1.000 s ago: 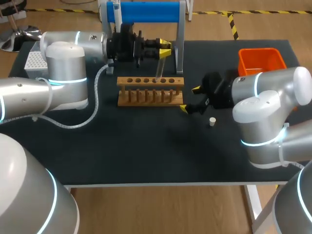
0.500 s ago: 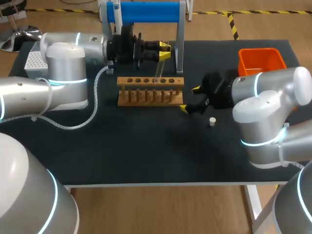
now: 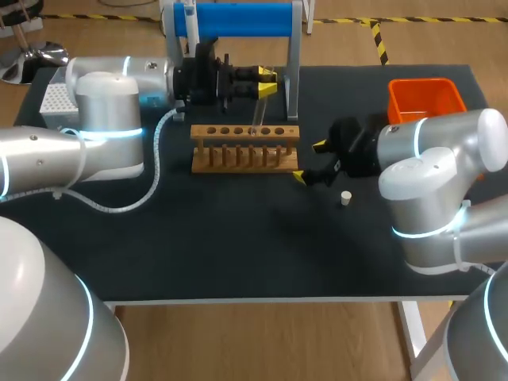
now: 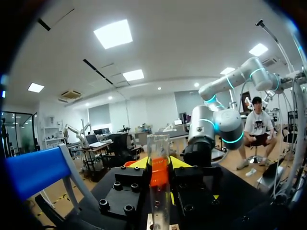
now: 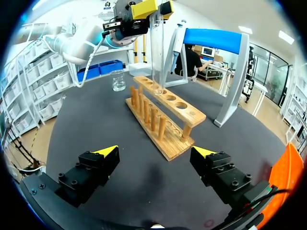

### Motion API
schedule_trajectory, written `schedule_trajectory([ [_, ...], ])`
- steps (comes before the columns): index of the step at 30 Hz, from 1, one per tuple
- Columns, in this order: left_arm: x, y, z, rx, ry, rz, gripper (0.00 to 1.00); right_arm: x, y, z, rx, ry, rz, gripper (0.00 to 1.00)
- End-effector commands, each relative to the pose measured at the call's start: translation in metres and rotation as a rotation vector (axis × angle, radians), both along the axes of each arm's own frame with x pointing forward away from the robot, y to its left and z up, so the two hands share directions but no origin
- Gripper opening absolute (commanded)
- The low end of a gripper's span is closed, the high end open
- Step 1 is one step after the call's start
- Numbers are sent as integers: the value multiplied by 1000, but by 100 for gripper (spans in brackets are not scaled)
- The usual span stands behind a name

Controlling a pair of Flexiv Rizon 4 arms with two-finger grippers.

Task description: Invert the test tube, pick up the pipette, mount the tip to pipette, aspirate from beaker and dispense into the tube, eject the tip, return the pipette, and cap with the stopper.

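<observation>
My left gripper is shut on a clear test tube, which it holds nearly upright over the wooden rack. In the left wrist view the test tube stands between the yellow tips of the left gripper. In the right wrist view the tube reaches down to the holes along the far rail of the rack. My right gripper stands open by the rack's right end, with nothing between its fingers. A white stopper lies on the table beside it. The pipette hangs on the blue stand.
A glass beaker stands beyond the rack's far end. An orange bin sits at the back right. A white tip box is at the back left. A white cable loops over the table on the left.
My left gripper has shifted very slightly with the tube still over the rack. The right arm has not moved.
</observation>
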State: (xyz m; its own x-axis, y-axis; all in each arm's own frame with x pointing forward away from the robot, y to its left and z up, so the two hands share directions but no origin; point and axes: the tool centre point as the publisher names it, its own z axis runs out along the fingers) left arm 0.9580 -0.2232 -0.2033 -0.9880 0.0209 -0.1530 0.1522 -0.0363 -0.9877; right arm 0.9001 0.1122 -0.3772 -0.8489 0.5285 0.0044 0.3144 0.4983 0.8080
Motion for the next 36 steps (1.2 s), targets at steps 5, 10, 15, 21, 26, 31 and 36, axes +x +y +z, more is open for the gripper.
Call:
schedule_trajectory([
  [5, 0, 4, 5, 8, -16, 12, 0, 0, -1, 0, 1, 0, 1, 100],
  [10, 2, 7, 5, 11, -17, 20, 0, 0, -1, 0, 1, 0, 1, 100],
  [15, 3, 7, 2, 8, -18, 27, 0, 0, -1, 0, 1, 0, 1, 100],
  [21, 5, 4, -2, -4, -17, 24, 0, 0, -1, 0, 1, 0, 1, 100],
  [26, 5, 3, -5, -5, -9, 20, 0, 0, -1, 0, 1, 0, 1, 100],
  [31, 4, 3, -11, -5, 1, 24, 0, 0, -1, 0, 1, 0, 1, 100],
  [36, 5, 5, -16, -9, 6, 33, 0, 0, -1, 0, 1, 0, 1, 100],
])
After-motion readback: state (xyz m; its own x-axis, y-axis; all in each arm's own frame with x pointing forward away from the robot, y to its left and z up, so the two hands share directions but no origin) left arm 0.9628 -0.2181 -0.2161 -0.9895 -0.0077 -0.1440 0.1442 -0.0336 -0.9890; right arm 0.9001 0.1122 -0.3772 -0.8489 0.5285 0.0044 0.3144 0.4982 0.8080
